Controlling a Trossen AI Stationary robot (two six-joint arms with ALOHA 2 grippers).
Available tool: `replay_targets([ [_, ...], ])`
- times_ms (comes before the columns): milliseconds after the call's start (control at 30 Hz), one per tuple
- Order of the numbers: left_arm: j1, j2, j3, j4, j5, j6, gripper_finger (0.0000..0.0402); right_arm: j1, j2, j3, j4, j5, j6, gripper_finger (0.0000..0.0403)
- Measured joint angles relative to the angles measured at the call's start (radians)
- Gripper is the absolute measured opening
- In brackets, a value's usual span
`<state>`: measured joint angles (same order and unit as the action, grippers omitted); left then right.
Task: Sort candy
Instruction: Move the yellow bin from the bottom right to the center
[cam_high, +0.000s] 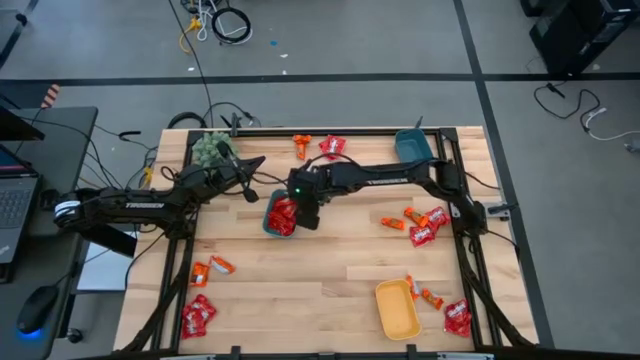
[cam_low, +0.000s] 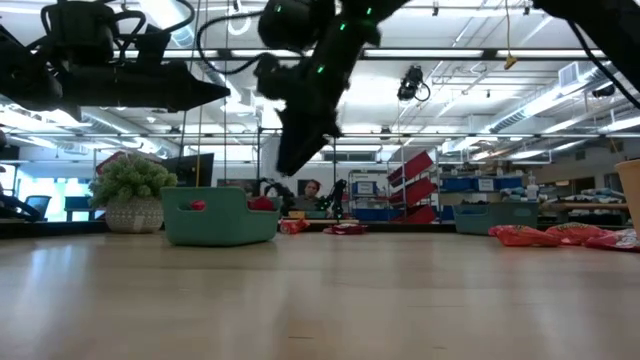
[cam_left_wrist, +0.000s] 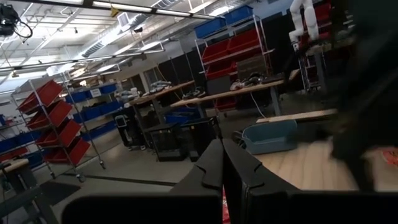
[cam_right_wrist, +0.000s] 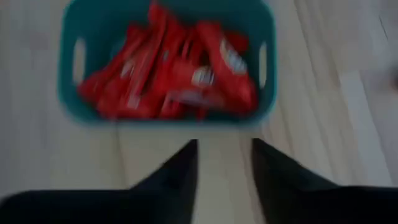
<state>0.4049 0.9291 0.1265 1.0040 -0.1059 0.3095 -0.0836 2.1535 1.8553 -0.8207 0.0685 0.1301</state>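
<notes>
2 grippers: right gripper parted, seemingly empty, above teal tray of red candies; left gripper closed.

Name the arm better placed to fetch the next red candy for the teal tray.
Right, probably. The right gripper hangs open and empty just above the teal tray, with loose red candies on its own side. The left gripper is shut, raised by the plant.
</notes>
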Motion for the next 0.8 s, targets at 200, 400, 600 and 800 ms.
replay_targets([
  [200,0.000,0.000,0.000,-0.016,0.000,0.000,0.0000,0.090,-0.095,-0.090,-0.107,0.069,0.021,0.0012],
  [400,0.000,0.000,0.000,-0.017,0.001,-0.005,0.0000,0.166,-0.245,-0.348,-0.066,0.069,0.191,0.0003],
  [600,0.000,0.000,0.000,-0.041,0.001,-0.007,0.0000,0.237,-0.459,-0.606,-0.034,0.070,0.407,0.0001],
  [800,0.000,0.000,0.000,-0.073,0.004,-0.033,0.0000,0.360,-0.661,-0.774,-0.015,-0.010,0.502,0.0000],
])
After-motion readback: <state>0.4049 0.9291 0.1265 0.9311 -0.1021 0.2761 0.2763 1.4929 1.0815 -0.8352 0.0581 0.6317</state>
